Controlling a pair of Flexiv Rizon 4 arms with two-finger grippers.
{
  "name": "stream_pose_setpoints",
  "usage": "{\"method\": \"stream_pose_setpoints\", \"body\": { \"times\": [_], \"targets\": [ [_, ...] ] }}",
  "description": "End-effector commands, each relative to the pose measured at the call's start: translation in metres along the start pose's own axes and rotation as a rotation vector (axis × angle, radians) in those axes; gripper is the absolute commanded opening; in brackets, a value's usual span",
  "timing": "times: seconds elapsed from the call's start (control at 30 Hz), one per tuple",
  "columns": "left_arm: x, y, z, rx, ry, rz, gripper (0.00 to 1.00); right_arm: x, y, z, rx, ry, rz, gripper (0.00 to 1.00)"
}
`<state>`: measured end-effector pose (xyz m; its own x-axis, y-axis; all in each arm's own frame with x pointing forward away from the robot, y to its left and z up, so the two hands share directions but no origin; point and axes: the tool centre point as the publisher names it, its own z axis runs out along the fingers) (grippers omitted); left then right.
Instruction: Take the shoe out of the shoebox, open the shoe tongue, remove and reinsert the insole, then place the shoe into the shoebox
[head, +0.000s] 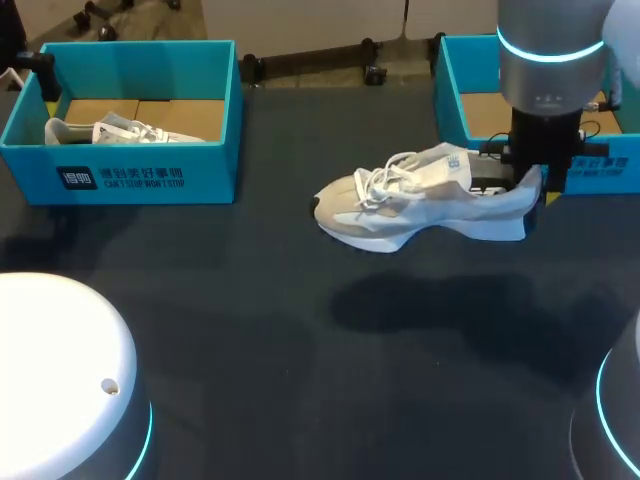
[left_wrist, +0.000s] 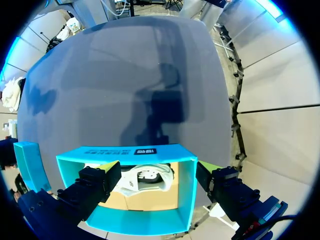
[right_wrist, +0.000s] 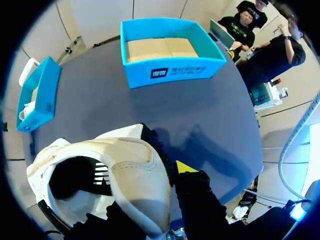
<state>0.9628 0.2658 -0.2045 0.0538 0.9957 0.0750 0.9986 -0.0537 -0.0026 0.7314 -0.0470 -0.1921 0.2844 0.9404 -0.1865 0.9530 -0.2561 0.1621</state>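
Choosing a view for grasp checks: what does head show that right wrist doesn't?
Head only: the shoe's laces and toe; its shadow lies apart on the table, so it looks lifted. Right wrist only: inside the heel opening, a yellow tip outside the heel wall. Both: shoe in the right jaws, left box with a second shoe, right box.

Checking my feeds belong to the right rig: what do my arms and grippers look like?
Your right arm is silver-grey with a glowing cyan ring; left arm is white, cyan-ringed. The left gripper and right gripper are black and blocky with yellow tips.
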Motion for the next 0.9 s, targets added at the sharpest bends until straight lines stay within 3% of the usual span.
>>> {"method": "stream_pose_setpoints", "body": {
  "times": [0.03, 0.1, 0.23, 0.43, 0.67, 0.7, 0.9],
  "targets": [
    [0.0, -0.002, 0.0, -0.004, 0.002, 0.0, 1.0, -0.003, -0.001, 0.0, -0.005, 0.009, 0.0, 0.0],
    [0.0, -0.002, 0.0, -0.004, 0.002, 0.0, 1.0, -0.003, -0.001, 0.0, -0.005, 0.009, 0.0, 0.0],
    [0.0, -0.002, 0.0, -0.004, 0.002, 0.0, 1.0, 0.026, -0.022, 0.014, -0.025, -0.012, -0.036, 0.0],
    [0.0, -0.002, 0.0, -0.004, 0.002, 0.0, 1.0, 0.049, -0.047, 0.023, -0.028, -0.005, -0.017, 0.0],
    [0.0, -0.002, 0.0, -0.004, 0.002, 0.0, 1.0, 0.066, -0.067, 0.029, -0.022, -0.044, 0.007, 0.0],
    [0.0, -0.002, 0.0, -0.004, 0.002, 0.0, 1.0, 0.073, -0.078, 0.033, -0.012, -0.036, 0.012, 0.0],
    [0.0, -0.002, 0.0, -0.004, 0.002, 0.0, 1.0, 0.089, -0.1, 0.048, 0.02, -0.052, 0.019, 0.0]
  ]
}}
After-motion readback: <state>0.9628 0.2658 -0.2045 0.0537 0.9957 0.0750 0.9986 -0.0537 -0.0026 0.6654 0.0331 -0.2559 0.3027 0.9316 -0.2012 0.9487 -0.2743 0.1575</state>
